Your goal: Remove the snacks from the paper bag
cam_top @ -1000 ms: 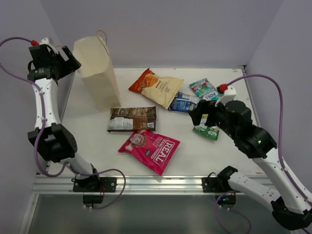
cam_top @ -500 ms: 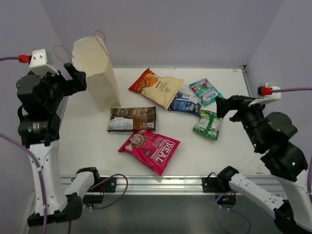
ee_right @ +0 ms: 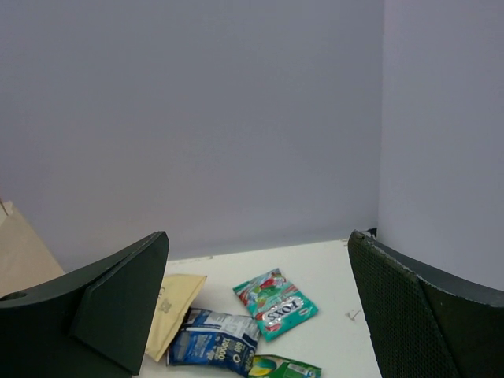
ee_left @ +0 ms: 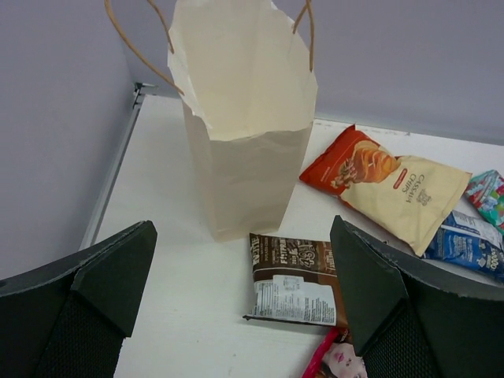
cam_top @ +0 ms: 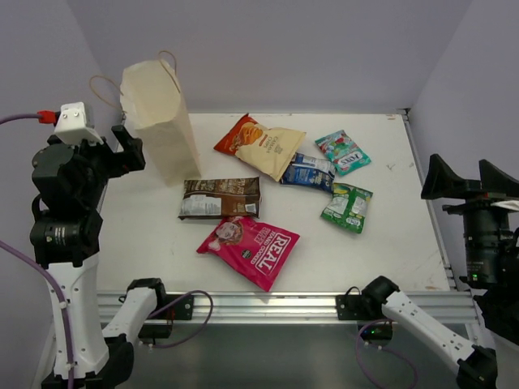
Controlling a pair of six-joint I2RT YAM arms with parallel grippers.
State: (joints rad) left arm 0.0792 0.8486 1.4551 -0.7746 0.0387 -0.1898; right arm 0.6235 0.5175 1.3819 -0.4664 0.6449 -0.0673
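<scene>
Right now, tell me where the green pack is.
In the top view the green pack lies flat on the right half of the table, just below the blue pack and the teal-pink pack.

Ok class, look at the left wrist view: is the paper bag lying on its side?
No, the paper bag stands upright on the table, with its open mouth facing up.
</scene>
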